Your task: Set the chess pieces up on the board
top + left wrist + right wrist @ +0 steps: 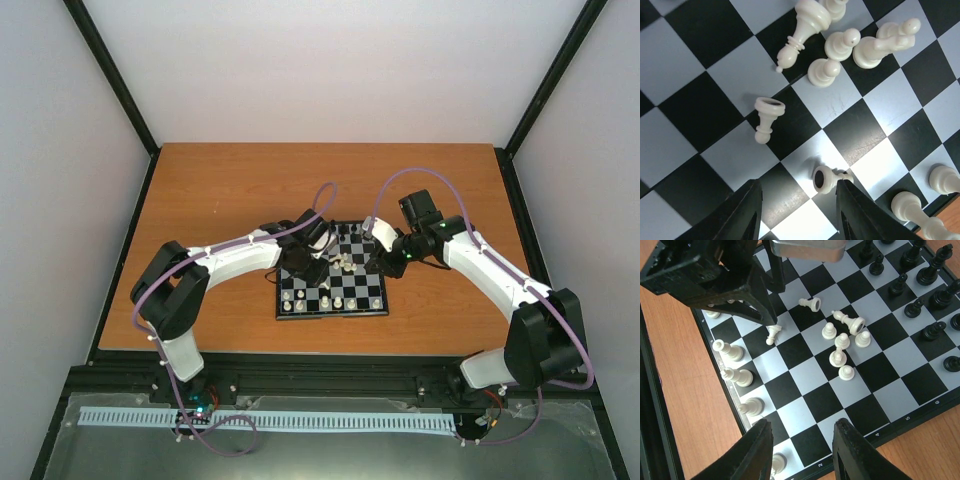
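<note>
The board lies mid-table, and both grippers hover over it. In the left wrist view my left gripper is open, its fingers wide apart and low over the squares. A toppled white pawn lies just inside its right finger, not pinched. Another fallen pawn lies further ahead. A cluster of white chess pieces, some of them tipped over, sits beyond that. My right gripper is open over bare squares near the board's edge and holds nothing. In that view the left gripper appears at the top left.
White pieces stand in a row along the board's left edge in the right wrist view. Black pieces stand in rows at the top right. The wooden table surrounds the board, with dark frame rails at its sides.
</note>
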Robot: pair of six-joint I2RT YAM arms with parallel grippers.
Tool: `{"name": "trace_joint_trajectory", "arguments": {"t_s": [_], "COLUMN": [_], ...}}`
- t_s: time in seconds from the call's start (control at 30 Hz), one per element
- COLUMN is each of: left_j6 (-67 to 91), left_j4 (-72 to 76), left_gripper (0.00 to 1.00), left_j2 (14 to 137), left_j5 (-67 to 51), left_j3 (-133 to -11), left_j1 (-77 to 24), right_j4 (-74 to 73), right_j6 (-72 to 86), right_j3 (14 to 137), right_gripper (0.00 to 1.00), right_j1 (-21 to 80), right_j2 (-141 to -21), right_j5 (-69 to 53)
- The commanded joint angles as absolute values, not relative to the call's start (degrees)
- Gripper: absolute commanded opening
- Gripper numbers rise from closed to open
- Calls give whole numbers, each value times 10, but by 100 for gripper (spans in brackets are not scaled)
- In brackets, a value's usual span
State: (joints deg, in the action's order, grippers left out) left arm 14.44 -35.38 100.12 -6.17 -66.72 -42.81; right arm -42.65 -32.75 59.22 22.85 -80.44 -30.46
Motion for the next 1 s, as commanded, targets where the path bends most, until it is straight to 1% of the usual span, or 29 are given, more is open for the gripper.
{"name": "trace_joint_trajectory", "arguments": {"t_s": [0.0, 0.13, 0.33, 0.53, 0.6, 0.73, 0.8, 0.87, 0.97], "left_j6": [133, 135, 136, 139, 138, 129, 122, 120, 116], "left_j4": [-336, -332, -348, -366, -374, -368, -368, -362, -343], "left_gripper": [43, 41, 35, 32, 31, 37, 38, 40, 47], "left_j2": [1021, 1038, 1057, 1051, 1041, 997, 994, 1002, 1024], "left_j5": [-108, -118, -119, -113, -92, -13, 17, 34, 33], "left_j3": [-693, -704, -720, -721, -720, -712, -717, -721, -722], "left_j1": [-428, -428, -428, -428, -428, -427, -427, -426, -424], "right_j4": [-426, -427, -428, -428, -428, -429, -429, -429, -430], "right_j6": [-334, -337, -339, -341, -341, -342, -343, -343, -343], "right_j3": [586, 584, 583, 583, 584, 583, 583, 582, 583], "right_gripper": [35, 35, 35, 35, 35, 35, 35, 35, 35], "right_j1": [224, 224, 224, 224, 224, 224, 224, 224, 224], "right_j2": [-793, -793, -795, -797, -798, -798, -799, -800, -800], "right_j5": [-316, -316, -317, -318, -318, -319, -319, -321, -320]}}
